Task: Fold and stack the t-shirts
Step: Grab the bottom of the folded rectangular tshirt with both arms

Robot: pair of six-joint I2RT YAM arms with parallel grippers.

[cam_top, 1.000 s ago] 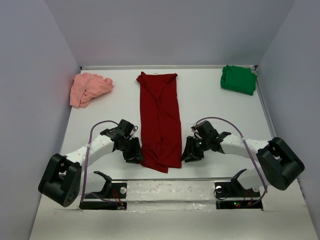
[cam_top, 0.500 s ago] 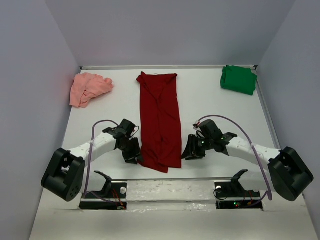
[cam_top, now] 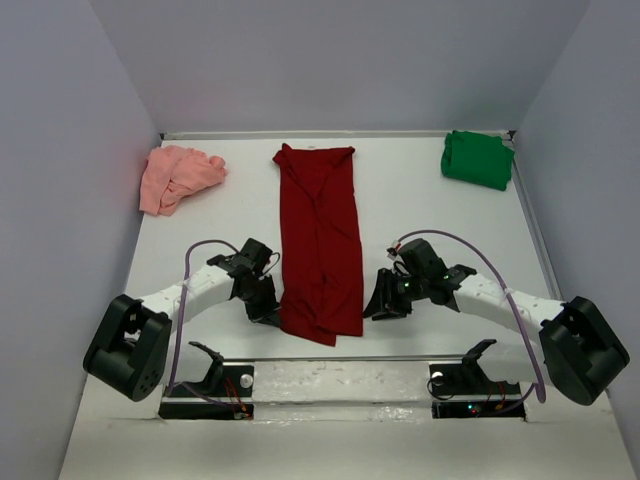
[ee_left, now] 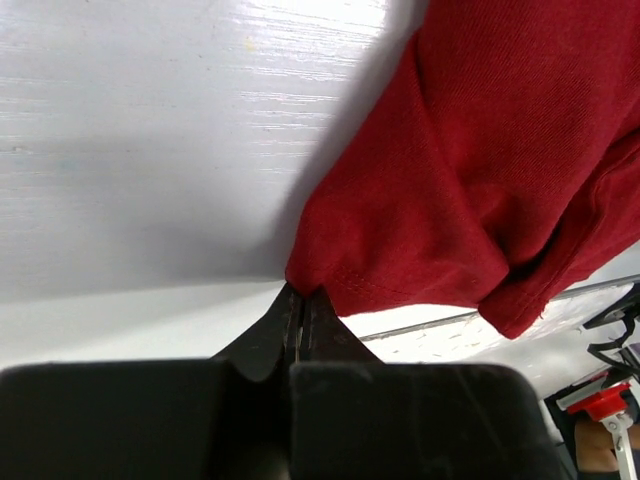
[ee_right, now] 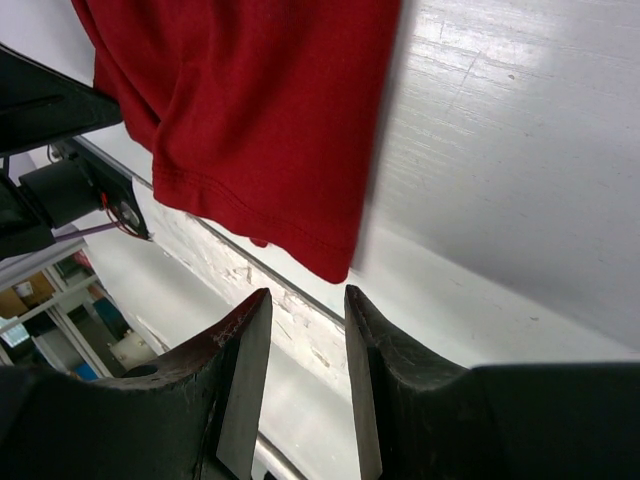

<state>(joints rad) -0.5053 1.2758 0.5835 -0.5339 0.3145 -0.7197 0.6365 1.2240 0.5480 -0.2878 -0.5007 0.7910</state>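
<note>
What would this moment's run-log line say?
red shirt: long strip, centre | left jaws: shut on near corner | right jaws: open at other near corner | pink shirt, green shirt: far corners

The dark red t-shirt [cam_top: 320, 240] is one plain, even shade. The salmon-pink t-shirt [cam_top: 177, 176] is pale and plain; the green t-shirt [cam_top: 477, 159] is bright and plain. The table [cam_top: 430, 210] is glossy white. The left fingers [ee_left: 262, 345] and right fingers [ee_right: 240, 380] are black; the left arm [cam_top: 190, 290] and right arm [cam_top: 495, 295] are white with black joints.
</note>
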